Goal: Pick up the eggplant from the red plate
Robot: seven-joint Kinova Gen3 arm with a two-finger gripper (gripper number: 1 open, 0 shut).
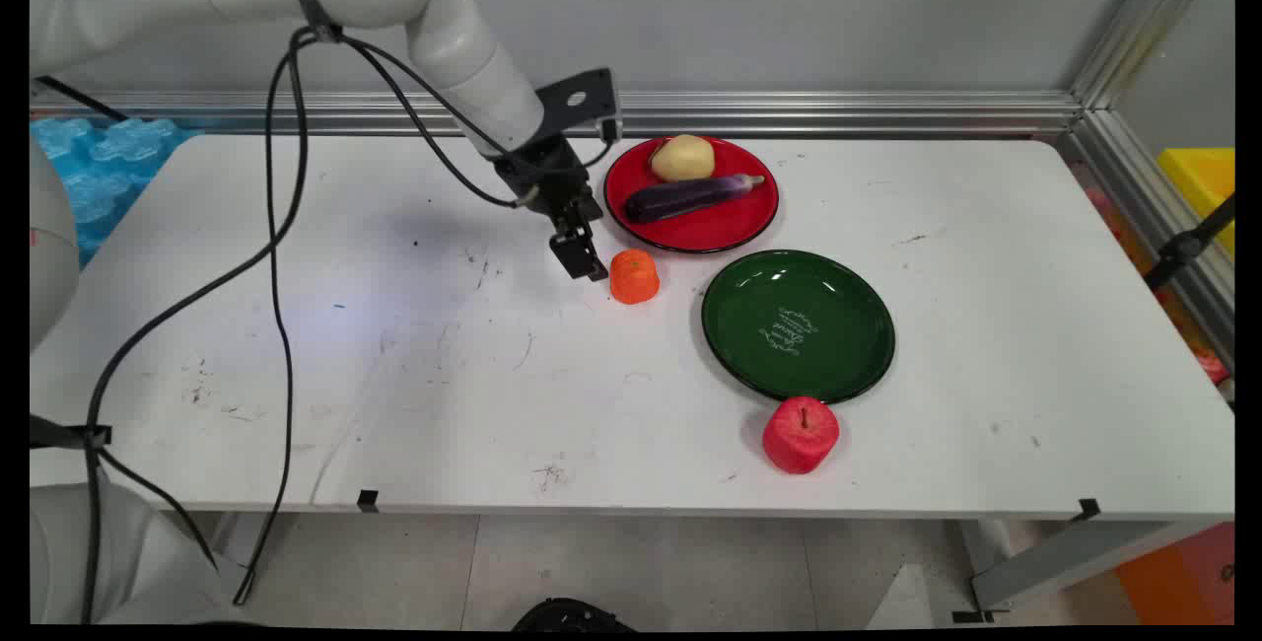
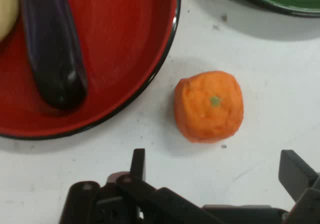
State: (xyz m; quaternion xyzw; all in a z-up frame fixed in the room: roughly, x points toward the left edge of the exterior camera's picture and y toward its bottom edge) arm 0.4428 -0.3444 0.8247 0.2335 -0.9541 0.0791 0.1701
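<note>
White table (image 1: 394,375), grey wall (image 1: 789,20), aluminium rail (image 1: 838,113), tiled floor (image 1: 641,572)

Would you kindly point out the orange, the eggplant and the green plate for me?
orange (image 2: 210,106): hand view, top face near its green dot.
eggplant (image 1: 690,195): main view, middle of its purple body.
green plate (image 1: 838,301): main view, bare inner surface.

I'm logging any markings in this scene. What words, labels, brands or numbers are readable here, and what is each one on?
None can be read.
Green plate: pale script printed at its centre, too small to read.
Red plate, orange fruit, apple: no text visible.
</note>
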